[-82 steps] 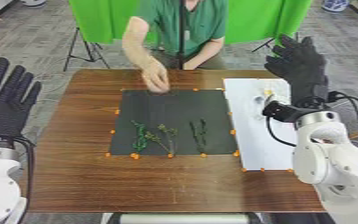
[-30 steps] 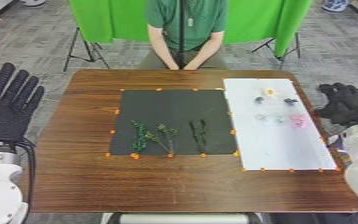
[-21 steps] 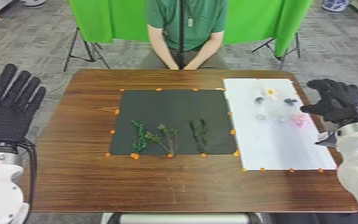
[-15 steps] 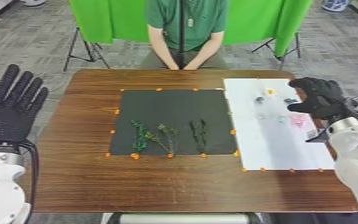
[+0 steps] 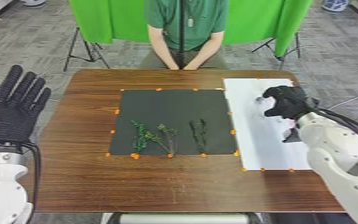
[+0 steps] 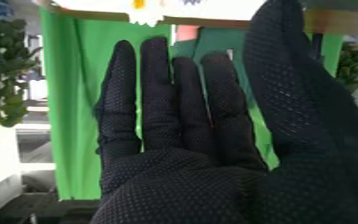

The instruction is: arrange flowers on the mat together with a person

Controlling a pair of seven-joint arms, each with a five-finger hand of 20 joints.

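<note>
On the mat (image 5: 171, 104), green sprigs (image 5: 141, 138) lie near orange markers (image 5: 135, 156).

a bright green curtain (image 5: 95, 25) behind the brown wooden table (image 5: 78, 185), grey patterned carpet (image 5: 33, 45) all round

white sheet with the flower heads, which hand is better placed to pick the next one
The right hand, likely: it hovers over the white sheet, while the left hand is off the table's far left side.
</note>
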